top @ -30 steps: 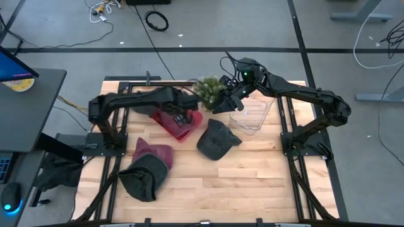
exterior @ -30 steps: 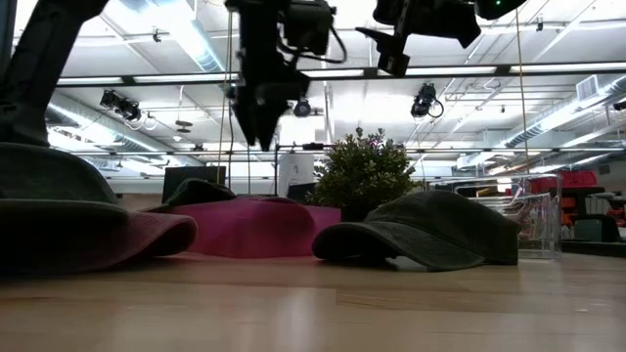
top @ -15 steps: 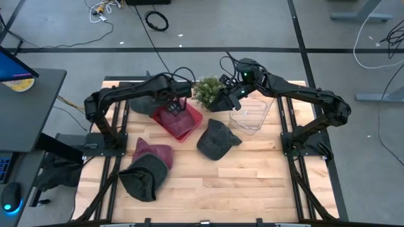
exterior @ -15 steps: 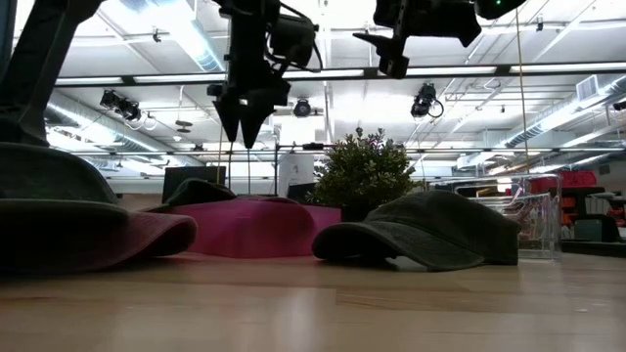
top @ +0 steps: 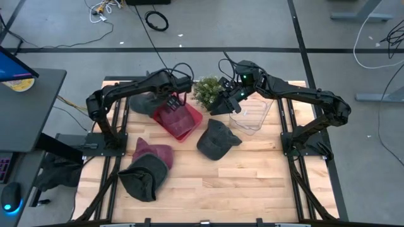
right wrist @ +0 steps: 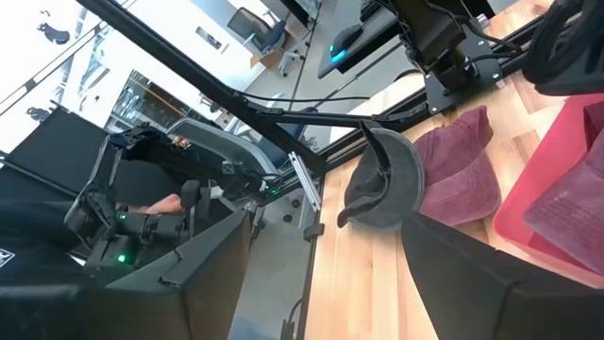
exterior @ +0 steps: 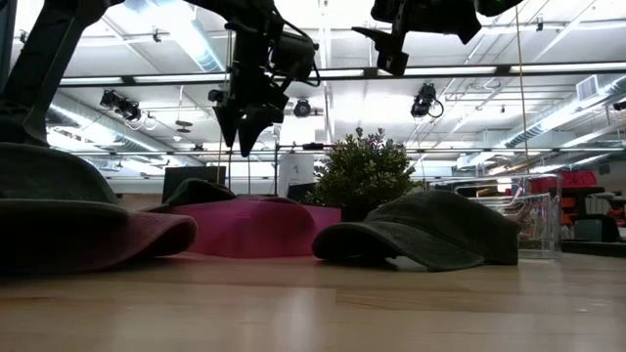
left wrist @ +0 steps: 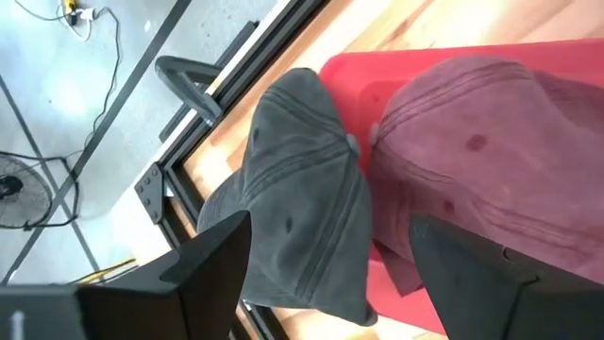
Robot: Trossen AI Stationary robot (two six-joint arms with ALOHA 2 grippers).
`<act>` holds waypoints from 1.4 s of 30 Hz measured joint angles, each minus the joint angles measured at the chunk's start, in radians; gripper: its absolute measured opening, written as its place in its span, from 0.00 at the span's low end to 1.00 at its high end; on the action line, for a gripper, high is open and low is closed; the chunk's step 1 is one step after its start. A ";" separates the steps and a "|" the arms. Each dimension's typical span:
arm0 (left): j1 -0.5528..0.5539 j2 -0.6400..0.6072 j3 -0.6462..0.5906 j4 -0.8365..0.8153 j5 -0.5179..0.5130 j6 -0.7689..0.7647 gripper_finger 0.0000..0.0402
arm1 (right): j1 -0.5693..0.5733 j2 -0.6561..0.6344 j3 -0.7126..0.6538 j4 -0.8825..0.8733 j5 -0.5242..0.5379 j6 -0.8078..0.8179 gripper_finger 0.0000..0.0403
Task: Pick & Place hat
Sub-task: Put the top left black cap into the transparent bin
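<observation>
Left gripper (top: pixel 172 101), jaws wide and empty, hovers above the maroon cap (left wrist: pixel 491 179) on the red tray (top: pixel 192 120). Right gripper (top: pixel 222 104), jaws wide, hangs at 3 o'clock of it.

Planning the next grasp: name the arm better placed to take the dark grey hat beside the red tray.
Left. The left gripper hovers open near the dark grey hat; the right gripper hangs by the plant.
</observation>
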 joint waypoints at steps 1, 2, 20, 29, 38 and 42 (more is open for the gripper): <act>-0.002 -0.001 0.000 0.006 0.000 0.002 0.73 | 0.000 0.000 0.000 0.000 0.000 0.000 0.69; -0.003 -0.002 0.000 0.014 0.002 0.005 0.73 | 0.000 0.000 0.000 0.000 0.000 0.000 0.69; -0.008 -0.236 -0.394 0.288 0.059 -0.015 0.73 | 0.000 -0.001 0.001 -0.001 0.000 0.000 0.69; 0.008 -0.220 -0.509 0.336 0.061 -0.004 0.73 | 0.000 -0.001 0.001 0.003 0.035 0.000 0.69; 0.010 -0.220 -0.511 0.345 -0.070 0.025 0.71 | 0.000 -0.001 0.001 0.004 0.041 0.005 0.69; 0.011 -0.220 -0.511 0.359 -0.087 0.048 0.61 | 0.000 -0.001 0.001 0.004 0.057 0.007 0.69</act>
